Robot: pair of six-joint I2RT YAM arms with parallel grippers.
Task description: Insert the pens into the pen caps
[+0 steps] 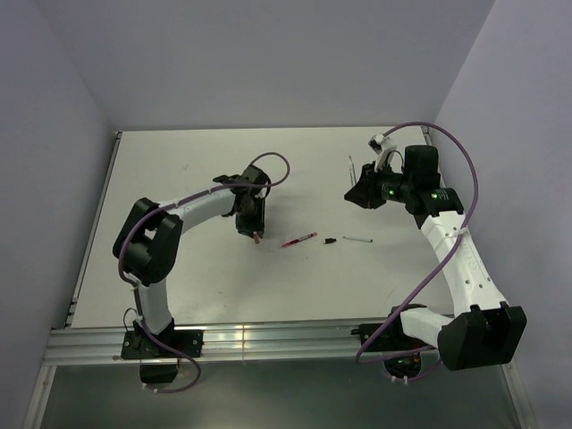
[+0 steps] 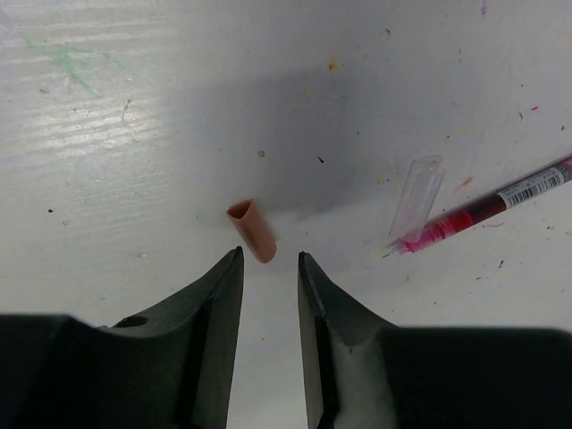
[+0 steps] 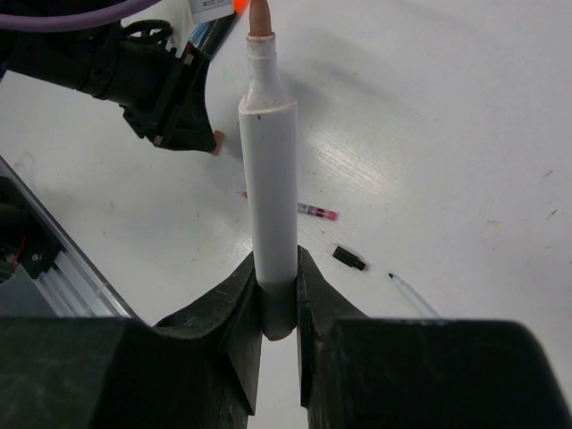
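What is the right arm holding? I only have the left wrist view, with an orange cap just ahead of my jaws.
Observer: A white marker, uncapped, gripped by its rear end in the right gripper, jaws shut on it.
Operator: Anything lying to the right of the red pen?
Observer: A small black cap, close to the pen's end but not touching it.
Operator: And beyond that?
Observer: A slim pale pen, lying flat, apart from the cap.
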